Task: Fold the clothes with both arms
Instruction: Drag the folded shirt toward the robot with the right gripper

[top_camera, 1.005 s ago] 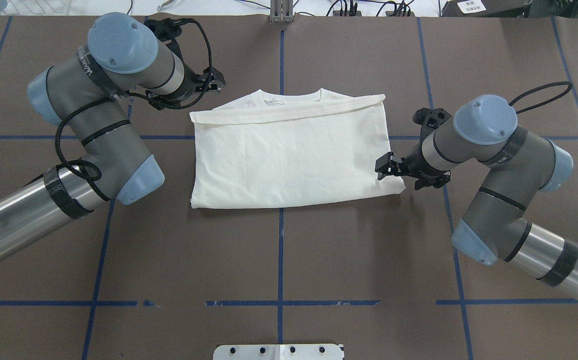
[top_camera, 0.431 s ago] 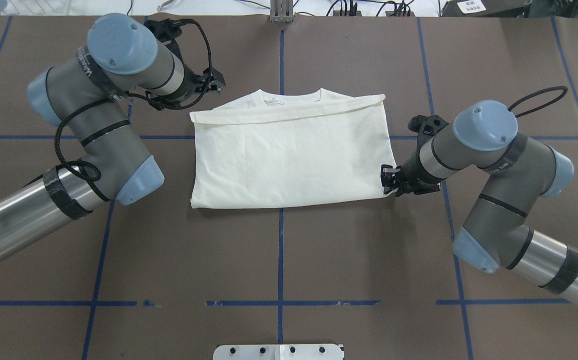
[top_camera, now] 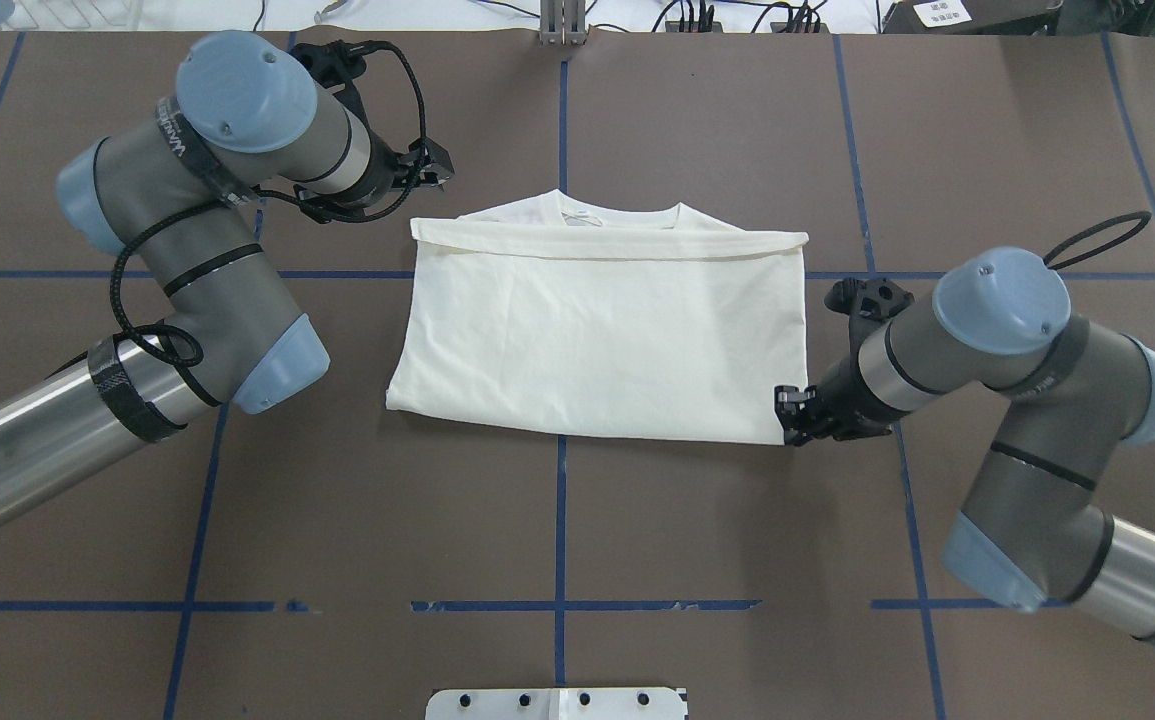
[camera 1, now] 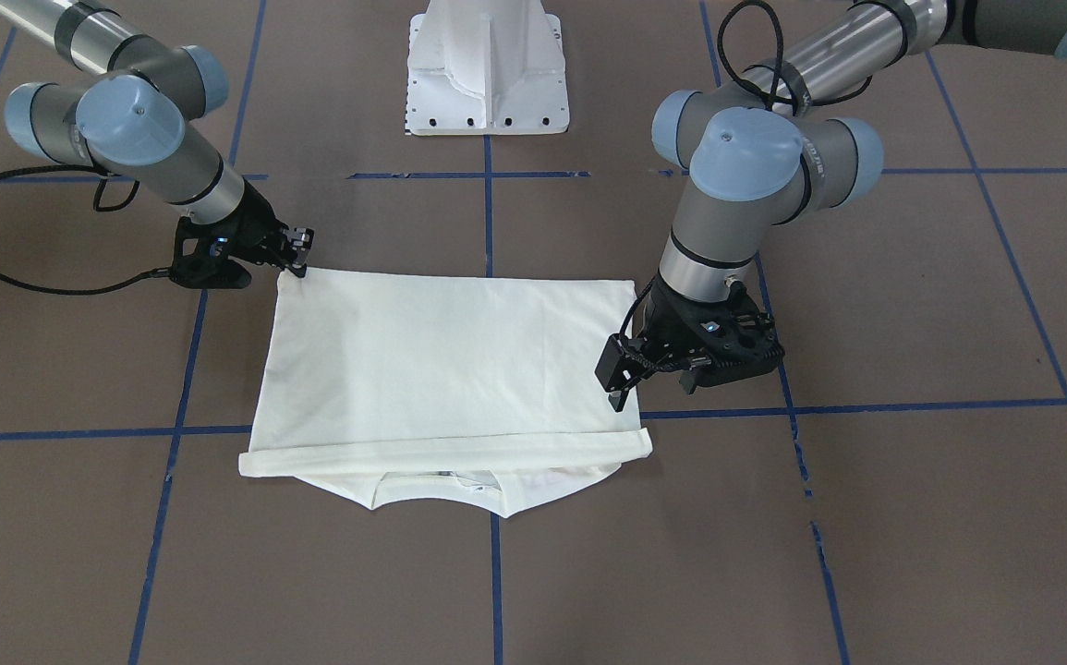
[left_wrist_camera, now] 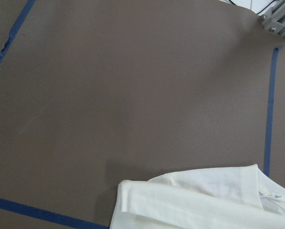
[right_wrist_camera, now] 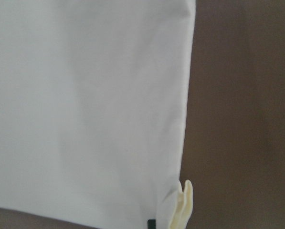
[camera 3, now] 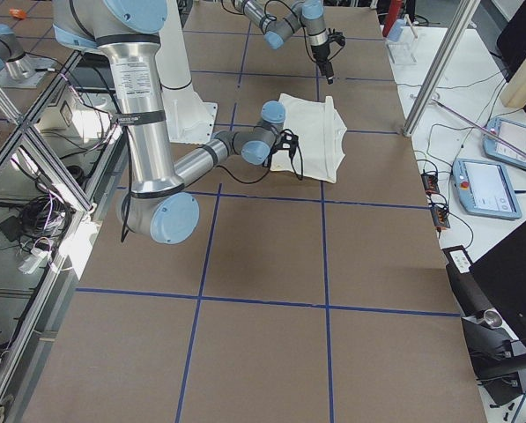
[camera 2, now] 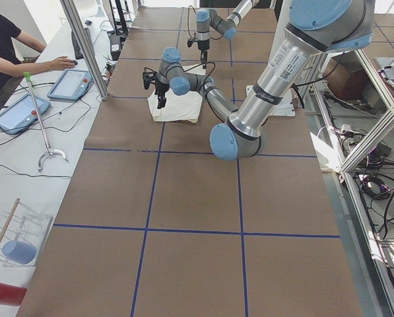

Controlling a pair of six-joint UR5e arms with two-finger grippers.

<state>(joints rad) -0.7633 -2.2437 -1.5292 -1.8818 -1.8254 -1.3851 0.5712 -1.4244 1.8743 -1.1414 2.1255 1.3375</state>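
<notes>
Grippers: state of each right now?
Left gripper: looks open, holding nothing, raised by the far corner of the cream T-shirt.
Right gripper: closed on the T-shirt's near corner.

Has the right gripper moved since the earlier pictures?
Yes. Seen from overhead, the right gripper, holding the T-shirt, moved toward the robot, away from the far blue tape line.

A robotics lab: robot arms (camera 2: 269, 92) over a brown table (camera 2: 183, 191) gridded with blue tape (camera 2: 183, 229), aluminium framing (camera 2: 375, 135) at right, control tablets (camera 2: 68, 84) and a seated person (camera 2: 2, 36) upper left.
</notes>
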